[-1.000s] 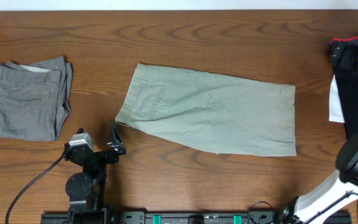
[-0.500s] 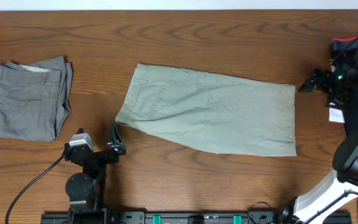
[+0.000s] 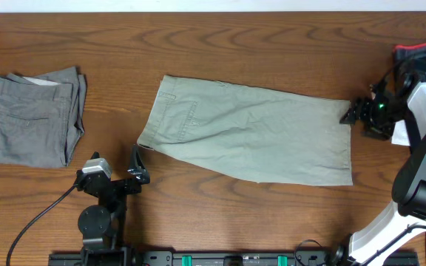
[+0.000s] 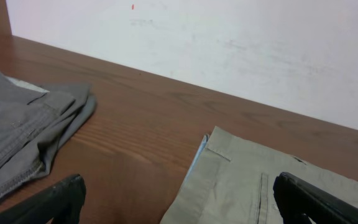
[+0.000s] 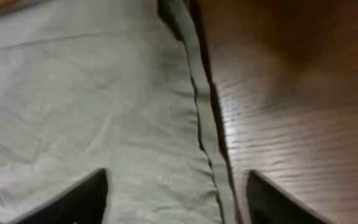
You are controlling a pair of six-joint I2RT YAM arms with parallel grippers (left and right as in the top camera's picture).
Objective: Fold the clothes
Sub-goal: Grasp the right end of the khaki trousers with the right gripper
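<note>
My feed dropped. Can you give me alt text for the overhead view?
Pale khaki-green shorts lie flat at centre, waistband left, with the right gripper closing at their right hem. A folded grey pair sits far left; the left gripper sits by the waistband corner.

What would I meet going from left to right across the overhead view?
folded grey shorts → left gripper → pale khaki-green shorts → right gripper
</note>
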